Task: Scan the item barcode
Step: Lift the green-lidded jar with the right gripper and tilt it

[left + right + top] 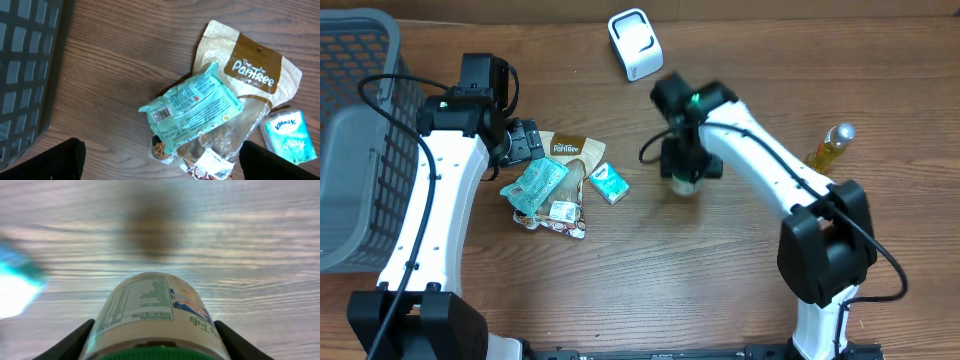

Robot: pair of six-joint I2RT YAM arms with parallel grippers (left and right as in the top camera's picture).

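Lifting the item is the step in hand, I judge: the right gripper holds a small bottle just right of the table's centre, cap toward the wrist. Its fingers press on the bottle's sides. The next move calls for a turn that faces the barcode to the white scanner, at 11 o'clock from the bottle. The bottle has a green cap and a pale label with a block of fine print and a blue-and-red graphic; no barcode shows. The left gripper hangs wide open and empty over the snack packets at 9 o'clock.
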